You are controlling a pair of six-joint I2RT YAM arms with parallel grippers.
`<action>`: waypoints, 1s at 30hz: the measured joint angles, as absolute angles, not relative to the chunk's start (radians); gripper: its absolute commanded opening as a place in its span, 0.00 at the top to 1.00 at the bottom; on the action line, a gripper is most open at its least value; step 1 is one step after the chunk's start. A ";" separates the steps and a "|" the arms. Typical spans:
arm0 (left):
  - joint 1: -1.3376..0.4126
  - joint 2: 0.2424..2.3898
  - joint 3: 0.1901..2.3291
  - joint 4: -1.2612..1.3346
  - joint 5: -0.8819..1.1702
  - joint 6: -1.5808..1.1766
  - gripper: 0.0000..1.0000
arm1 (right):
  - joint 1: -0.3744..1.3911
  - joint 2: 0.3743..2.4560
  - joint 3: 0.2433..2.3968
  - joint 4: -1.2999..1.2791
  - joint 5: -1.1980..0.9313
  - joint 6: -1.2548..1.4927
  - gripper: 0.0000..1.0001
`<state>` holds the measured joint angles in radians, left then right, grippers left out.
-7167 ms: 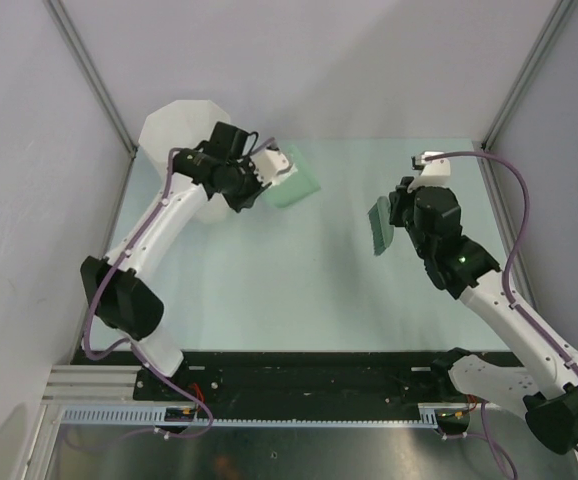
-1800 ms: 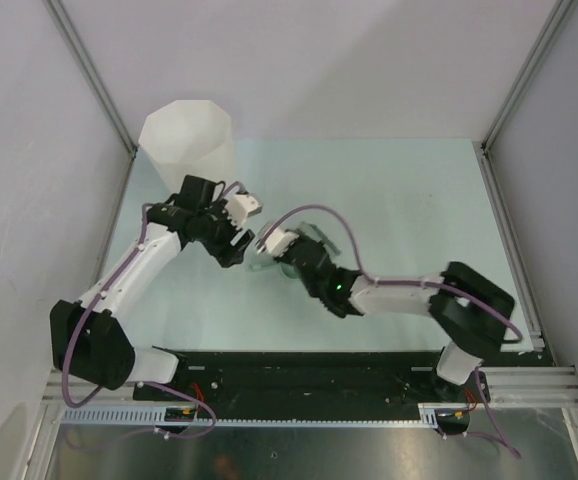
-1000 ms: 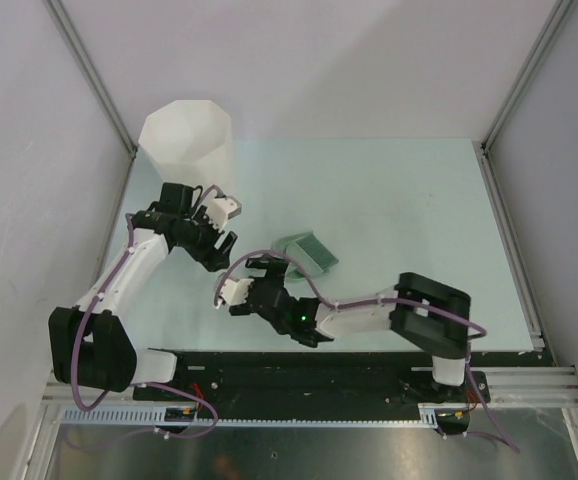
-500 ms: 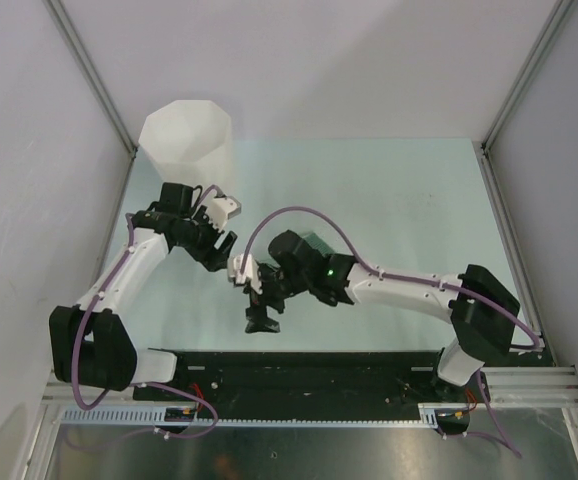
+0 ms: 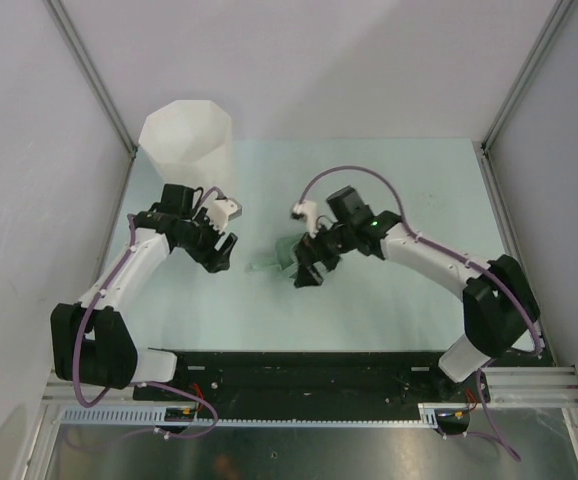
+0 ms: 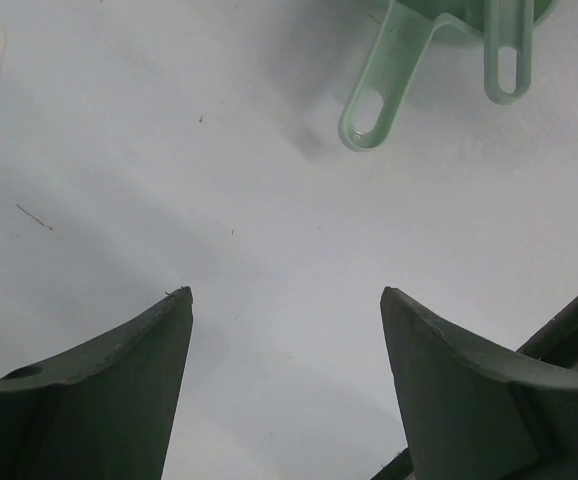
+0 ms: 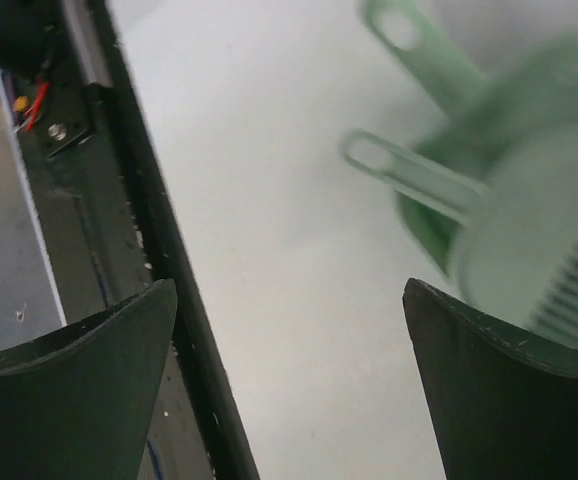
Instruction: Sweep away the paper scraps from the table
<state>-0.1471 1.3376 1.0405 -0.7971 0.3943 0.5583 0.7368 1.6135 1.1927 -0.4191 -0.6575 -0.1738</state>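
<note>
No paper scraps show in any view. A green dustpan (image 5: 281,258) lies on the pale mint table (image 5: 399,180) near its middle, with a green brush (image 7: 554,250) resting in it. Their two handles (image 6: 384,85) point toward my left gripper (image 5: 221,250), which hovers open and empty a short way to their left. My right gripper (image 5: 306,272) hangs open just above the near right side of the pan, holding nothing. In the left wrist view the left gripper (image 6: 284,295) has only bare table between its fingers. The right gripper (image 7: 289,285) likewise frames only table.
A tall white faceted bin (image 5: 187,135) stands at the back left corner, just behind the left arm. The black front rail (image 7: 149,250) runs along the near edge. Grey walls and metal frame rails enclose the table.
The right arm has swung from the right side back toward the middle and now hangs over the dustpan and brush. The left arm has moved lower and opened.
</note>
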 measured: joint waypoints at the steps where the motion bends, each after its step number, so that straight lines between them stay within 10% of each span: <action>1: -0.147 1.338 1.039 -0.796 0.394 0.559 0.21 | 0.702 1.602 1.191 -0.442 -0.642 -0.166 0.00; 15: -0.124 1.348 0.993 -0.792 0.397 0.600 0.00 | 0.145 1.310 0.940 -0.397 -0.402 0.065 0.00; 30: -0.065 1.306 0.785 -0.470 0.371 0.511 0.00 | 0.094 1.100 0.659 -0.102 -0.072 0.166 0.00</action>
<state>-0.0650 1.3064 0.7849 -0.4702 0.3706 0.5110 0.0937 1.1000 0.6586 -0.1024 -0.0715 0.1661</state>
